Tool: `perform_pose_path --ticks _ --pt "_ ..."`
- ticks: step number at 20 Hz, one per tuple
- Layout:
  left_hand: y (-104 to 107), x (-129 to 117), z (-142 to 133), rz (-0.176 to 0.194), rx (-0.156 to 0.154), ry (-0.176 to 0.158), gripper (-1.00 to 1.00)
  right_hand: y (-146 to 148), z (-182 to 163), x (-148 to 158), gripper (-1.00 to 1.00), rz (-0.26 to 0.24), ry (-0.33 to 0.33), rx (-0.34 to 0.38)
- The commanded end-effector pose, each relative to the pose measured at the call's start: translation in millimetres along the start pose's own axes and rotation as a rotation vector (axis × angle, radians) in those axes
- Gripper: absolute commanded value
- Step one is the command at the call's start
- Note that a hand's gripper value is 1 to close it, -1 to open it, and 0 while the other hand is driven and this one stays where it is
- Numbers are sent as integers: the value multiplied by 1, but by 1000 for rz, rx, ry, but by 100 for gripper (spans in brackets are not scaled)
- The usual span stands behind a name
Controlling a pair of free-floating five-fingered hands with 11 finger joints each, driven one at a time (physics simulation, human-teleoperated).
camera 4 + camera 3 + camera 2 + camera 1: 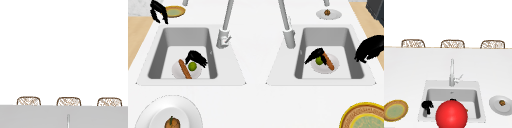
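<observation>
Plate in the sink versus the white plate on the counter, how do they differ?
The sink plate carries a green fruit and a long orange food, with the right hand over it; the counter plate carries one small brown item, untouched. Both are white and round.

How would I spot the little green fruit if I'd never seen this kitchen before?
Start at the sink under the tall faucet. On its floor lies a white plate, and the green fruit sits on it, right beside a long orange-brown stick-shaped food. It is the one small, round, lime-green thing there, with a black robot hand reaching down over it.
</observation>
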Motion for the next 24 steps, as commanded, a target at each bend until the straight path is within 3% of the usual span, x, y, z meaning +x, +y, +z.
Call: perform_pose_path --ticks 1,4,9,11,15,16,20,24 --pt "0 0 0 0 0 0 0 -4 0 -20 -100 -62 -12 -9" --pt "0 0 0 0 0 0 0 -21 17 -18 -100 -50 -3 8" --pt "0 0 0 0 0 0 0 -1 5 -23 -100 42 31 20" --pt "0 0 0 0 0 0 0 13 -9 -21 -100 47 17 -7" --pt "0 0 0 0 0 0 0 16 -22 -28 -100 35 -3 8" --pt "0 0 0 0 0 0 0 12 -19 -27 100 26 -7 10" --pt "0 0 0 0 0 0 0 0 -5 -28 100 -150 -74 124" --pt "0 0 0 0 0 0 0 7 0 -23 100 -158 -151 111"
